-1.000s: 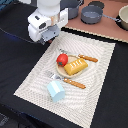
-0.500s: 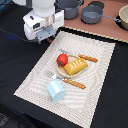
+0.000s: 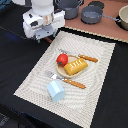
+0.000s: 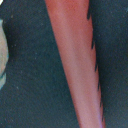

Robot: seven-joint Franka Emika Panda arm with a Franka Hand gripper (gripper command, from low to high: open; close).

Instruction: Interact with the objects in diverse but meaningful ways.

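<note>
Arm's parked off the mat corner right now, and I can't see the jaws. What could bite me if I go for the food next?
The tomato touches the yellow bread block, so a grasp may nudge both. The fork and knife flank them and could get swept. The blue cup may tip if clipped.

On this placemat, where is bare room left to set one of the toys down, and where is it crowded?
Bare: the placemat strip toward the exterior view's right, beyond the knife and fork; also the corner beyond the blue cup. Crowded: the middle, where tomato and yellow block share the plate, and the corner under the gripper.
</note>
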